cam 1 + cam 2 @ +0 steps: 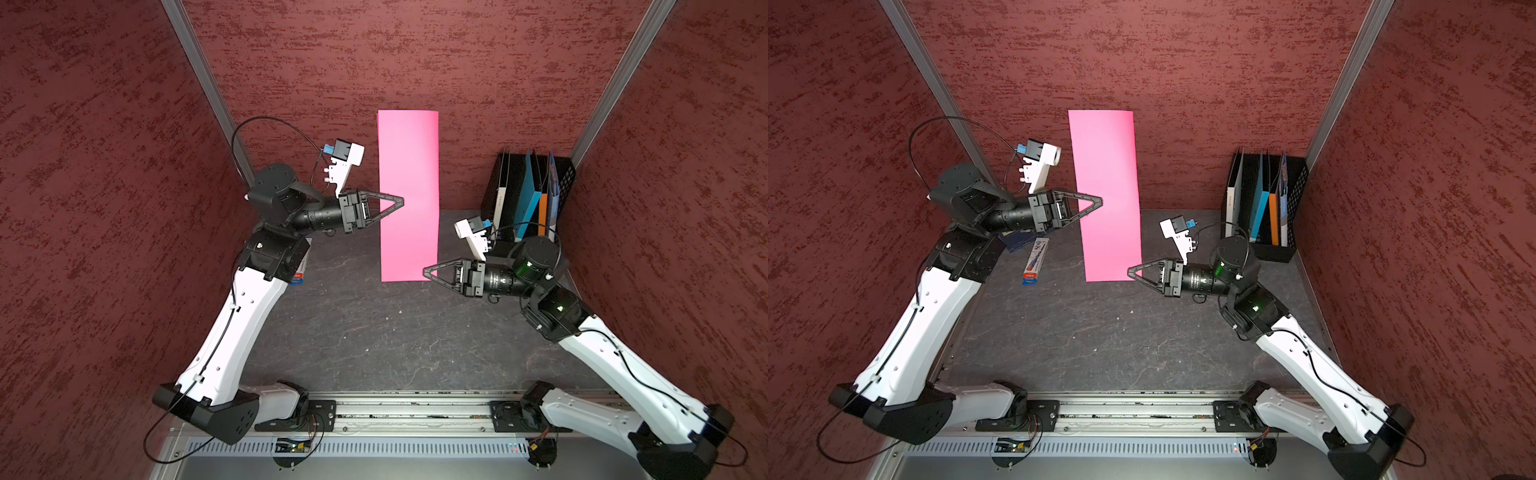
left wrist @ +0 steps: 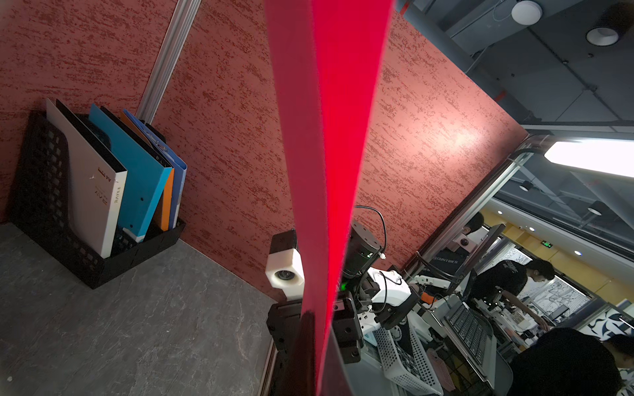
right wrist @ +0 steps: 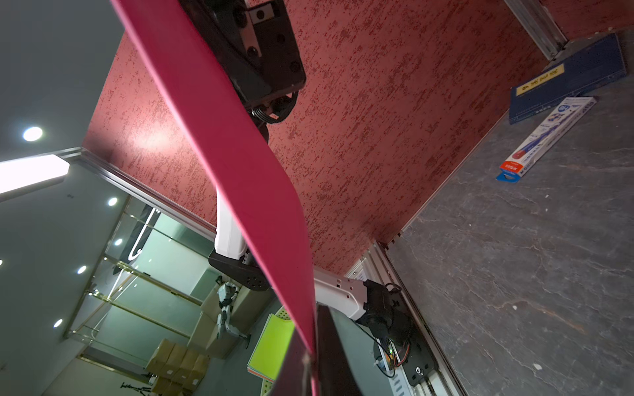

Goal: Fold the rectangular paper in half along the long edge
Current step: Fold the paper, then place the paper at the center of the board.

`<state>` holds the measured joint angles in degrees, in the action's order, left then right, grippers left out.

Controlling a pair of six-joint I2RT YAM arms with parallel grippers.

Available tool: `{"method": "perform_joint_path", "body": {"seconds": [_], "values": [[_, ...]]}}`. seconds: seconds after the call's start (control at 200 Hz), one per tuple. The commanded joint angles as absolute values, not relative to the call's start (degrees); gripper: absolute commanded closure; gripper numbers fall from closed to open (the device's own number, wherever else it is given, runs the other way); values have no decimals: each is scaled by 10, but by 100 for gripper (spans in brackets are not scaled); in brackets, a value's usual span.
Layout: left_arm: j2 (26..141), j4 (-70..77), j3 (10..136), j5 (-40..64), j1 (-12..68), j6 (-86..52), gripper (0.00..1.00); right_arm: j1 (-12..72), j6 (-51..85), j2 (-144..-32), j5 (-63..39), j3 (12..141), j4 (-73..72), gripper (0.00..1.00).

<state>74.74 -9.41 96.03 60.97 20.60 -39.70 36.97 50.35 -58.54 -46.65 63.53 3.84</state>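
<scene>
The thin bright pink rectangular paper (image 1: 409,187) (image 1: 1106,183) is held up off the dark grey stone-patterned surface (image 1: 374,332) (image 1: 1100,332), in the middle of the cell, with its long edges running from front to back. In both top views all four edges look straight. Its far short edge shows against the red back wall, and its near short edge is level with the right claw (image 1: 426,272) (image 1: 1129,272).

That claw is clamped together on the near right corner. In the right wrist view the sheet (image 3: 240,164) bows as it runs away from the tips. The left claw (image 1: 401,202) (image 1: 1100,202) is closed on the left long edge about halfway along. The left wrist view shows the paper (image 2: 326,137) edge-on, rising out of the tips.

A wide stretch of surface lies between the near edge and the metal rail at the front. Right of the paper and well apart from it, a black mesh file holder (image 1: 565,183) (image 1: 1298,195) of upright folders stands in the back corner. On the left, a white and blue pen pack (image 1: 1035,262) (image 3: 545,137) and a navy booklet with a yellow label (image 1: 1017,243) (image 3: 566,79) lie beside the left arm.
</scene>
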Motion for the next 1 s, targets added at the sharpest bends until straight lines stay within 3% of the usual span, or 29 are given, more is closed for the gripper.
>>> {"method": "perform_joint_path", "body": {"seconds": [0.0,0.005,0.01,0.055,0.225,0.491,0.681,0.797,0.992], "values": [[746,-103,968,602,203,-376,100,370,424,-574,-445,673,180,59],[745,-104,966,602,203,-375,100,370,418,-574,-442,675,189,57],[745,-105,966,601,202,-374,100,369,410,-573,-439,681,204,48],[742,-111,952,598,199,-368,100,364,374,-569,-423,700,263,34],[737,-99,861,602,181,-370,100,314,302,-553,-406,756,385,18],[736,-83,669,557,168,-363,100,254,266,-568,-371,775,433,19],[760,4,515,532,177,-409,100,254,372,-617,-365,617,212,33],[790,81,436,511,191,-444,100,265,432,-670,-386,536,61,36],[873,229,347,494,208,-496,100,291,392,-727,-346,502,64,38]]}}
